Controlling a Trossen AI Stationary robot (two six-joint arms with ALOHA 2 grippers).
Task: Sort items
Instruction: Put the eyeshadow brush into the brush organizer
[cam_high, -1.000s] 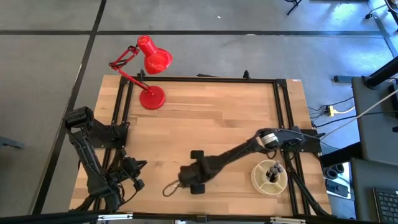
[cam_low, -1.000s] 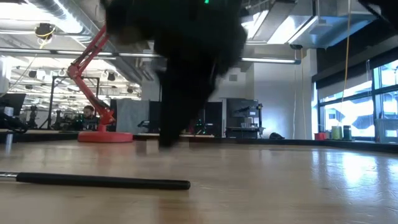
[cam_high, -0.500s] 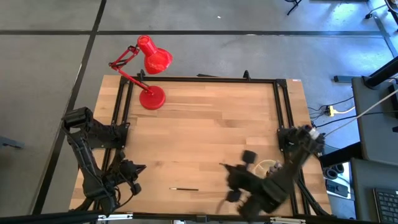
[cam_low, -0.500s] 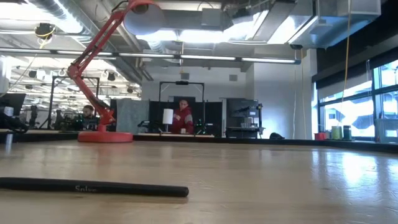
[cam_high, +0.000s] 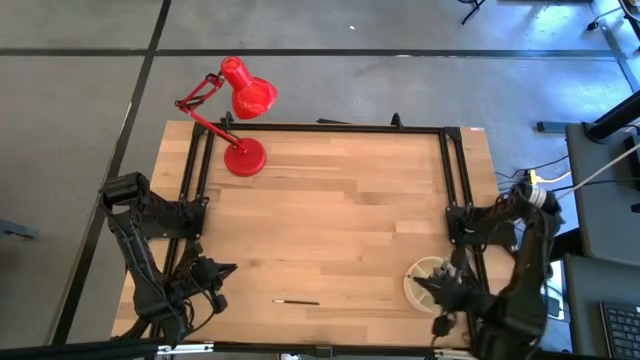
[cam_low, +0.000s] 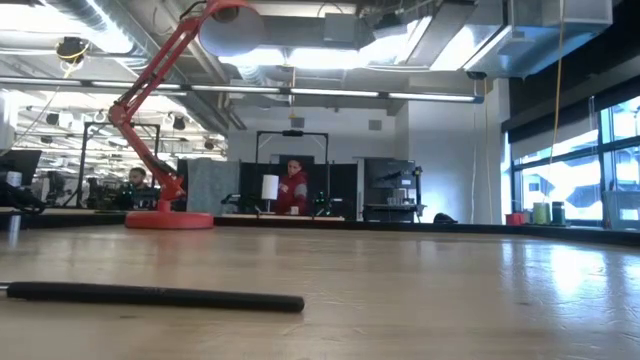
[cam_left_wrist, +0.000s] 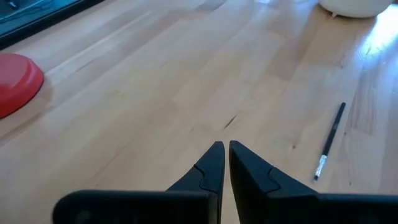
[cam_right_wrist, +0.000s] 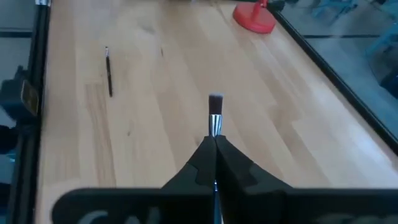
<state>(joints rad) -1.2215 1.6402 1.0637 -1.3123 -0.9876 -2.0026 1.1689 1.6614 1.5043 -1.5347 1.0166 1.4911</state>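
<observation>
Right jaws (cam_right_wrist: 214, 144) clamped on a makeup brush (cam_right_wrist: 215, 115) beside the cream dish (cam_high: 420, 283); left jaws (cam_left_wrist: 226, 155) nearly closed, empty.

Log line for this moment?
right gripper: shut on brush, near dish | left gripper: shut, idle | loose brush: on table

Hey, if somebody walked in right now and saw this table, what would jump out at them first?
Probably the red desk lamp at the table's far left corner. Then the right gripper, at the near right edge by the round cream dish, shut on a makeup brush whose bristle tip pokes out past its fingers. One loose brush lies alone near the front edge.
</observation>
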